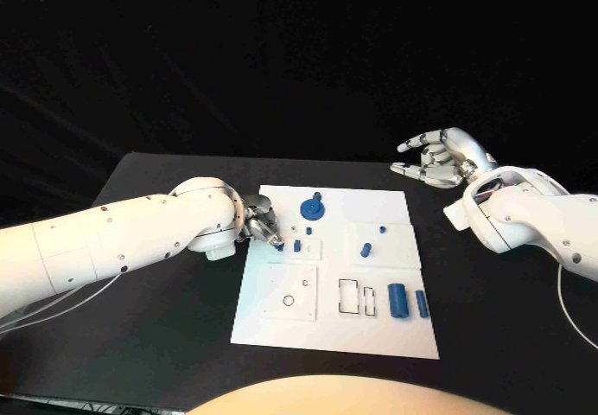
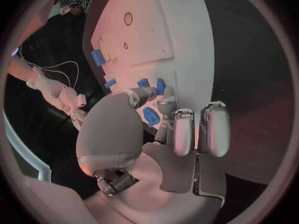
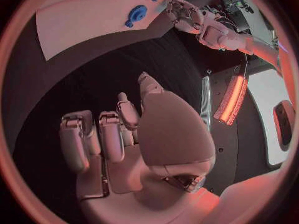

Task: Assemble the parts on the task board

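Your left hand [image 1: 262,223] sits at the white board's [image 1: 374,337] left edge, fingertips on a small blue part [image 1: 279,245], though you cannot tell whether it grips. Your right hand [image 1: 439,158] hovers off the board over the desk [image 1: 162,346], fingers curled and holding nothing.

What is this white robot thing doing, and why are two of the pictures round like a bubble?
It is a robot with two white arms, and each arm ends in a silver hand. The square picture comes from a camera on its head, looking down at a black table. The two round pictures come from little cameras on its wrists, just behind each hand, so the hand looks huge and straight lines look bent.

On the table lies a white plate called the task board. Small blue parts sit on it: a round blue wheel, a few little blue pegs and two bigger blue cylinders.

The left hand reaches down to the board's edge, fingertips right at a small blue piece. I cannot tell if it is gripping it. The right hand hangs over the table beside the board, fingers curled, holding nothing.
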Controlling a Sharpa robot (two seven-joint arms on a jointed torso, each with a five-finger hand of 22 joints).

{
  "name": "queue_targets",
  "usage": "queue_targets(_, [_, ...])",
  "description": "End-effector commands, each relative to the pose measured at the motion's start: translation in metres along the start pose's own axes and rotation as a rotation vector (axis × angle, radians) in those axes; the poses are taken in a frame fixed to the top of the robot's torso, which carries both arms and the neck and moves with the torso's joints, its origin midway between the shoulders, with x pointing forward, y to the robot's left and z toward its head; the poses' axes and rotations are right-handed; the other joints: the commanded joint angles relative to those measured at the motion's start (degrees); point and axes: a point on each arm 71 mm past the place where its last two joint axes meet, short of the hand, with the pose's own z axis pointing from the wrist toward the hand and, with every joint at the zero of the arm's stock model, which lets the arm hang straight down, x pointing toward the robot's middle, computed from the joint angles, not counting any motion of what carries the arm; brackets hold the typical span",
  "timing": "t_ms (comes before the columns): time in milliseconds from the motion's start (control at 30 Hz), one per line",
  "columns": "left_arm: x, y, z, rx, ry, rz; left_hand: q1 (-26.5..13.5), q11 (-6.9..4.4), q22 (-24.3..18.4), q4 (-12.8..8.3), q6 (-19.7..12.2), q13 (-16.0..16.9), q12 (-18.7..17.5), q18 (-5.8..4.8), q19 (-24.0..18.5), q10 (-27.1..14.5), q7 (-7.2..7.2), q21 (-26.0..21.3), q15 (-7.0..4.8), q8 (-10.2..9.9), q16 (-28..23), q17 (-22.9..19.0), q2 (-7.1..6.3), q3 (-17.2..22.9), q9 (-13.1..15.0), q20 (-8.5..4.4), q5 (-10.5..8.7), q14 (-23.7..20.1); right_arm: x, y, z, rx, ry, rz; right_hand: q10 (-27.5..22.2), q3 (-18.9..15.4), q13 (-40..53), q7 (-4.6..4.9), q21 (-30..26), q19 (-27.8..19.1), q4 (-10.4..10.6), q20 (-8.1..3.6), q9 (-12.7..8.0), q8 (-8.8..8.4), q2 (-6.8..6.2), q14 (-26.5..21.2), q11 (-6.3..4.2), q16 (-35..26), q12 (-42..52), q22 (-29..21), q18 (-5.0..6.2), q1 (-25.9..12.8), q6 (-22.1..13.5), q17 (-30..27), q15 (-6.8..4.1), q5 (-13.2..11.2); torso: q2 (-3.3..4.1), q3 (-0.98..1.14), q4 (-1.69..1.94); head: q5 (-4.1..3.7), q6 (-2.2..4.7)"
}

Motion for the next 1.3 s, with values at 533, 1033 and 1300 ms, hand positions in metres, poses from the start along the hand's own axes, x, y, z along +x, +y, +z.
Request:
queue_targets(533, [0.0035, -0.0013, 0.001, -0.004, 0.037, 0.031, -0.3, -0.14, 1.97, -8.01, 1.44, 0.18, 0.3, -0.56, 0.46, 0.53, -0.89, 0.25, -0.41, 0.46, 0.37, 10.74, 0.57, 8.38, 4.0, -0.03, 0.28, 4.94, 0.0014, 0.0015, -0.0003, -0.016, 0.013, -0.003, 0.32, 0.46, -0.08, -0.09, 0.25, 5.99, -0.04, -0.37, -0.06, 0.17, 0.02, 4.69, -0.1, -0.36, 0.2, 15.08, -0.39, -0.4, 0.38, 9.65, -0.55, 0.23, 0.01, 0.02, -0.03, -0.03, -0.09])
queue_targets(1033, [0.0067, -0.005, 0.0061, -0.003, 0.061, 0.021, -1.69, -0.27, 2.09, -7.98, 1.94, 0.52, 0.54, -0.59, 0.52, 0.93, -1.11, 0.3, -0.49, 0.79, 0.54, 11.15, 0.39, 8.84, 4.39, -0.11, 0.23, 5.05, 0.0011, 0.0013, -0.0005, -0.015, 0.012, -0.003, 0.32, 0.46, -0.08, -0.09, 0.25, 5.99, -0.04, -0.37, -0.06, 0.17, 0.02, 4.69, -0.1, -0.36, 0.2, 15.08, -0.39, -0.4, 0.38, 9.65, -0.55, 0.23, 0.05, 0.05, -0.04, -0.19, -0.26])
queue_targets(1300, [0.0079, -0.0065, 0.007, 0.001, 0.066, 0.014, -3.89, -0.7, 2.07, -7.56, 2.77, 1.33, 1.07, -0.57, 0.49, 1.78, -1.69, 0.26, -0.79, 1.29, 0.8, 11.74, 0.19, 8.51, 5.12, -0.36, 0.03, 5.2, 0.0009, 0.0011, -0.0006, -0.015, 0.011, -0.003, 0.32, 0.46, -0.08, -0.09, 0.25, 5.99, -0.04, -0.37, -0.06, 0.17, 0.02, 4.69, -0.1, -0.36, 0.2, 15.08, -0.39, -0.4, 0.38, 9.65, -0.55, 0.23, 0.04, 0.08, -0.01, -0.22, -0.35])
